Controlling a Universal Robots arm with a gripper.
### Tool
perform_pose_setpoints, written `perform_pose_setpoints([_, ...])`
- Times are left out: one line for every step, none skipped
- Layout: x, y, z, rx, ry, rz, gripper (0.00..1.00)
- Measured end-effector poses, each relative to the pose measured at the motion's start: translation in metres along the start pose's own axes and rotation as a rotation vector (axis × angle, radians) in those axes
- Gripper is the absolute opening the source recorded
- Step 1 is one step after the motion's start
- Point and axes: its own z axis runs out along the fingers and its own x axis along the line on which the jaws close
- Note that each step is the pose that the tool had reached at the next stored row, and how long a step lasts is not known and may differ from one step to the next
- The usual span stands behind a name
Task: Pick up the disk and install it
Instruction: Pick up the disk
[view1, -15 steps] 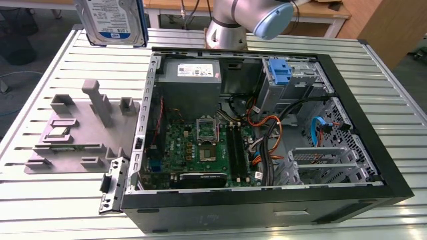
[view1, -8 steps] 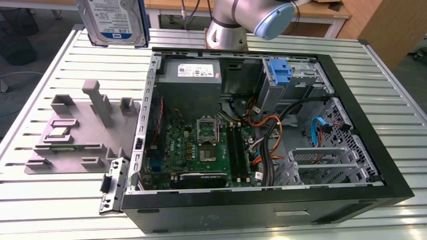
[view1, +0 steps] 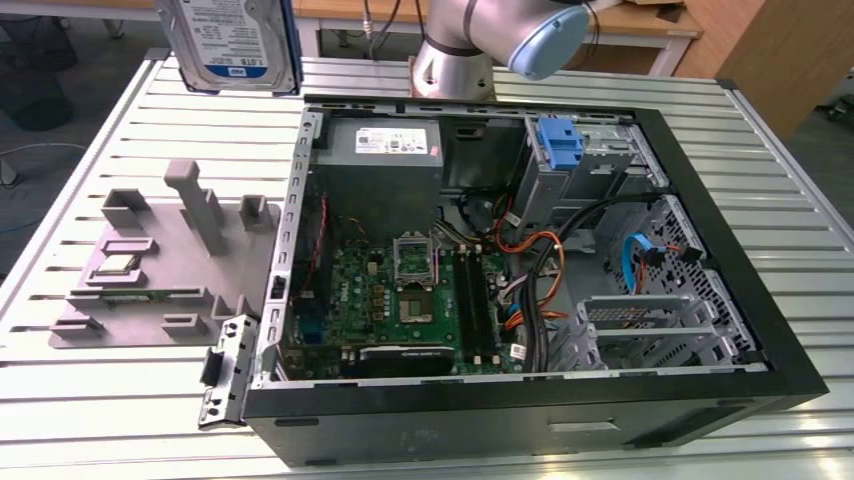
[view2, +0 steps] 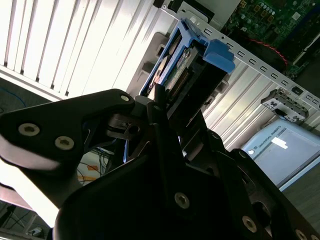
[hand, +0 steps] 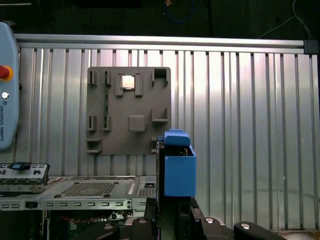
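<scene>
The disk (view1: 230, 42), a silver drive with a white-and-blue label and blue rails, hangs upright in the air above the table's far corner, on the exterior view's left, beyond the open computer case (view1: 534, 260). Both wrist views look along the disk: its metal face (view2: 170, 62) with a blue rail end (view2: 216, 52), and edge-on its blue rail (hand: 178, 167). My gripper (view2: 165, 102) is shut on the disk, with dark fingers (hand: 150, 212) on either side of its near end.
Inside the case lie a motherboard (view1: 400, 300), a grey power supply (view1: 380, 140), a bare blue bracket (view1: 561, 145) at the drive bay and loose cables. A grey fixture plate (view1: 160, 270) rests on the slatted table. The arm's base (view1: 461, 55) stands behind the case.
</scene>
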Motion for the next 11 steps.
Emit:
perform_pose_setpoints([0.0000, -0.0004, 0.0000, 0.0000, 0.0000, 0.000, 0.35])
perform_pose_setpoints([0.0000, -0.0008, 0.0000, 0.0000, -0.0001, 0.000, 0.35])
perform_pose_setpoints([0.0000, -0.0011, 0.0000, 0.0001, 0.0000, 0.000, 0.35])
perform_pose_setpoints([0.0000, -0.0015, -0.0001, 0.0000, 0.0000, 0.000, 0.35])
perform_pose_setpoints([0.0000, -0.0020, -0.0001, 0.0000, 0.0000, 0.000, 0.35])
perform_pose_setpoints([0.0000, -0.0026, -0.0001, 0.0000, 0.0000, 0.000, 0.35])
perform_pose_setpoints([0.0000, -0.0032, -0.0001, 0.0000, 0.0000, 0.000, 0.35])
perform_pose_setpoints([0.0000, -0.0038, -0.0001, 0.0001, 0.0000, 0.000, 0.35])
perform_pose_setpoints([0.0000, -0.0045, -0.0002, 0.0000, 0.0000, 0.000, 0.35])
perform_pose_setpoints([0.0000, -0.0054, -0.0002, 0.0001, -0.0001, 0.000, 0.35])
perform_pose_setpoints([-0.0001, -0.0063, -0.0003, 0.0000, 0.0000, 0.000, 0.35])
